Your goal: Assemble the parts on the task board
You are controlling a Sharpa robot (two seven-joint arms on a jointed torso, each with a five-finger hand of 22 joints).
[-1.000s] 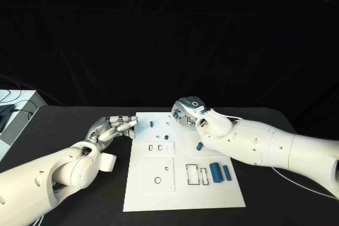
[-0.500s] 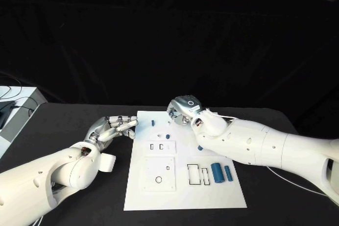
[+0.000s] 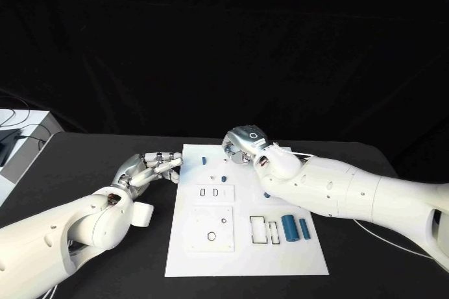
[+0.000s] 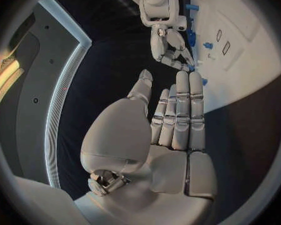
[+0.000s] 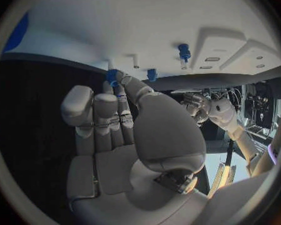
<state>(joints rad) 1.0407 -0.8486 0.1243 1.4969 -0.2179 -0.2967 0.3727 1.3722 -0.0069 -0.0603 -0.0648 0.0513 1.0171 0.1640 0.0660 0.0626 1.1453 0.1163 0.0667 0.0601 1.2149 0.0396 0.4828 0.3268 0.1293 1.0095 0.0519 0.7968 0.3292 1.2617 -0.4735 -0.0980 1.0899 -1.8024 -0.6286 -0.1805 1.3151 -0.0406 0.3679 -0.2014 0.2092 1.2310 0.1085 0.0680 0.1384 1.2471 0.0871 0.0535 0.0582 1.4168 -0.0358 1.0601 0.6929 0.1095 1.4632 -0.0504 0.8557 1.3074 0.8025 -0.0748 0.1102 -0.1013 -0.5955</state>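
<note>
The white task board (image 3: pixel 245 253) lies mid-table. At its far edge my right hand (image 3: pixel 245 145) curls down, and its thumb and fingers pinch a small blue part (image 5: pixel 112 76); the left wrist view shows this hand (image 4: pixel 167 40) too. Other blue parts: a peg (image 3: pixel 203 161), a small one (image 3: pixel 224 178), one half hidden under my right forearm (image 3: pixel 266 195), and two cylinders (image 3: pixel 288 226) lying side by side. My left hand (image 3: pixel 150 169) hovers by the board's left edge, fingers straight, holding nothing (image 4: pixel 172 120).
The board has rectangular recesses (image 3: pixel 211 229) and narrow slots (image 3: pixel 215 192). A white box (image 3: pixel 21 140) with cables stands at the table's left edge. A cable (image 3: pixel 393 237) trails under my right arm.
My right hand has crept slightly to the left along the board's far edge. The left hand has stayed where it was.
</note>
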